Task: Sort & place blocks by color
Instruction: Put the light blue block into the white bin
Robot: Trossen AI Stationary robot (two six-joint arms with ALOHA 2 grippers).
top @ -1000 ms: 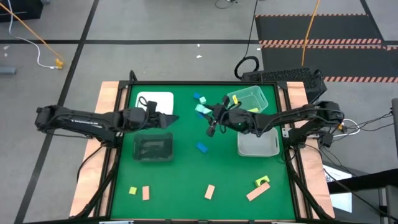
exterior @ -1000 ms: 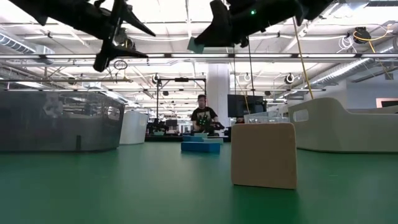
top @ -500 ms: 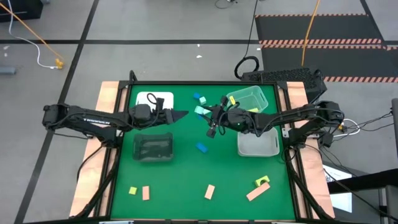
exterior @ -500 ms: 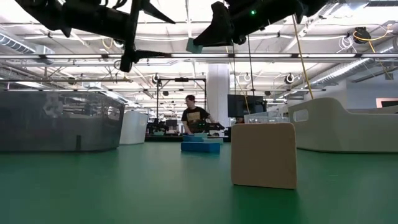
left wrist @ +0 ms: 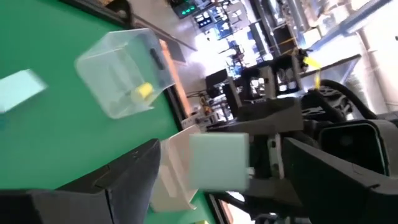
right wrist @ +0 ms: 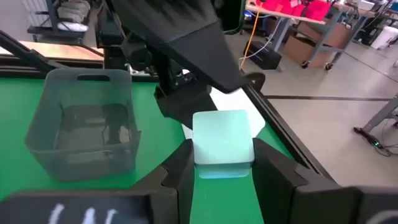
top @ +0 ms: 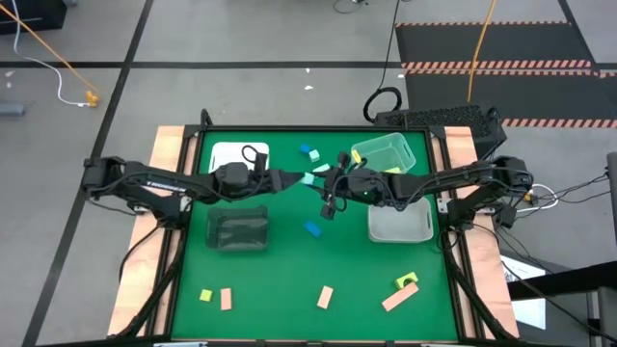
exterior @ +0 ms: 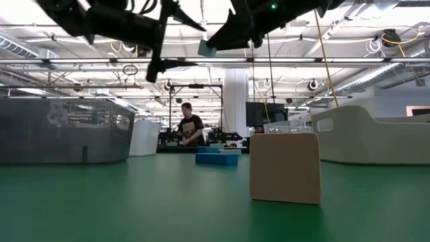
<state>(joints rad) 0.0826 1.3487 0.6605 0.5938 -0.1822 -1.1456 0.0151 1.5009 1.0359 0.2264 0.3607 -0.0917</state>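
pale teal block [right wrist: 222, 144]: pinched between the fingers of the right gripper [top: 321, 179], held in the air over the middle of the green table [top: 280, 260], well above the mat.
right gripper: closed on the teal block; in the low view the block [exterior: 207, 48] hangs high above the table.
left gripper [top: 298, 179]: fingers spread wide, tips just beside the held block, one finger [left wrist: 134, 171] to either side of it in the left wrist view; not yet touching, as far as can be told.
step in hand: looks like a mid-air handover of the teal block from right arm to left.
next move: the left fingers need to close squarely on the free faces of the block before the right lets go; a slip would drop it.
other blocks: blue block [top: 312, 228] on the mat below; more teal and blue near the clear tray [top: 410, 152]; tan and yellow-green ones along the near edge, unsorted.
trays: grey tray [top: 239, 229], white tray [top: 399, 225].
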